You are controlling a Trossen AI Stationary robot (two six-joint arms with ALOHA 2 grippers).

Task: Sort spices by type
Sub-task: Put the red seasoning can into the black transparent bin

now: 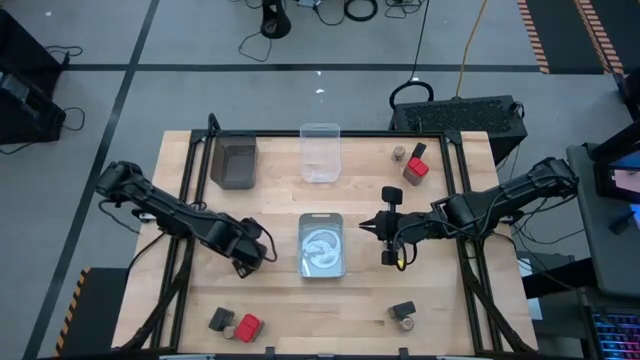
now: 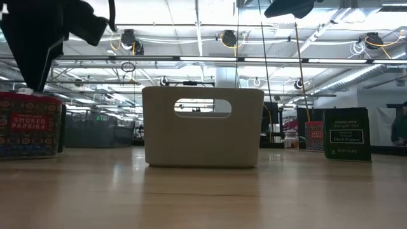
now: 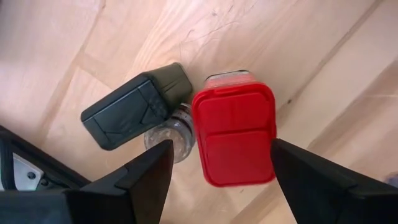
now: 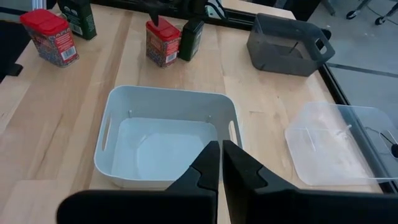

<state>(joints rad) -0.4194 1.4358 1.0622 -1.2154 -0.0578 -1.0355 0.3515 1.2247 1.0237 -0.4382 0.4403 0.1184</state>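
Note:
A red-lidded spice box (image 3: 235, 134), a black spice box (image 3: 134, 112) and a small round jar (image 3: 174, 134) stand close together on the wooden table, left of the white bin (image 1: 303, 245). My left gripper (image 3: 219, 146) hangs over them, pointing down and open. Its fingers stand to either side of the red box's lid and just above it (image 2: 28, 124). In the high view my left gripper (image 1: 252, 258) hides this group. My right gripper (image 1: 368, 228) is shut and raised at the white bin's right side (image 4: 221, 152), holding nothing.
A dark grey bin (image 1: 233, 165) and a clear bin (image 1: 320, 155) stand at the far side. More spices stand at the far right (image 1: 412, 162), near right (image 1: 402, 313) and near left (image 1: 235, 323).

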